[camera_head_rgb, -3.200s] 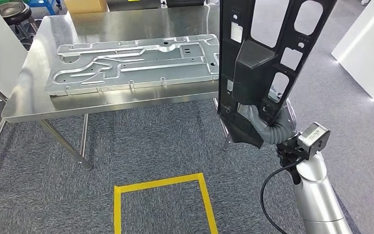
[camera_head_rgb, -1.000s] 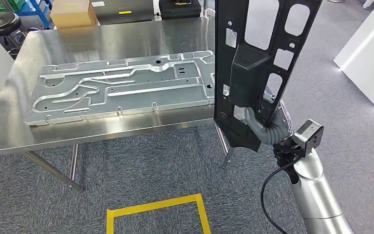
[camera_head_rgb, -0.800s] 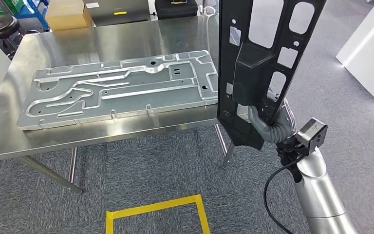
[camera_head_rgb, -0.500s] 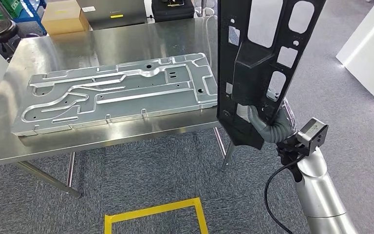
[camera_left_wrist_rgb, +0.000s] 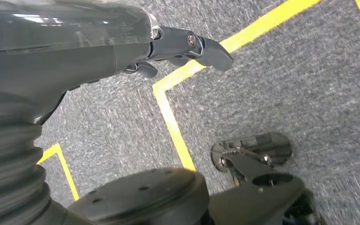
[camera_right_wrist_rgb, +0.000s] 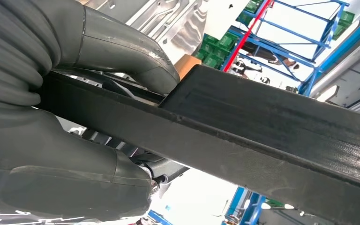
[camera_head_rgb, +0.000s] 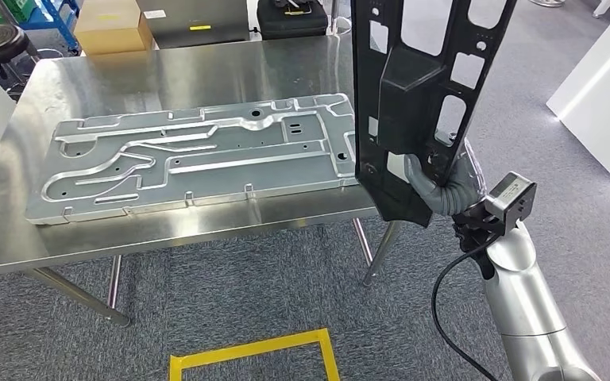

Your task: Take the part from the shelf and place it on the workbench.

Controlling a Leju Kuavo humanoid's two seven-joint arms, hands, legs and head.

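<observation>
Black part (camera_head_rgb: 413, 87) upright, clamped in right robot hand (camera_head_rgb: 437, 189) beside workbench (camera_head_rgb: 206, 67); left robot hand (camera_left_wrist_rgb: 178, 44) empty, fingers apart.

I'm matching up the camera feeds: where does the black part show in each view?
Head view: black part stands upright at the right, gripped low by the right hand.
Right wrist view: it crosses the picture, thumb on it.
Left wrist view: not in it.
Shared landmark: the silver stamped plate.

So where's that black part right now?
In the head view the black part stands upright on the right, gripped near its lower end by the right hand, just past the right end of the workbench.
</observation>
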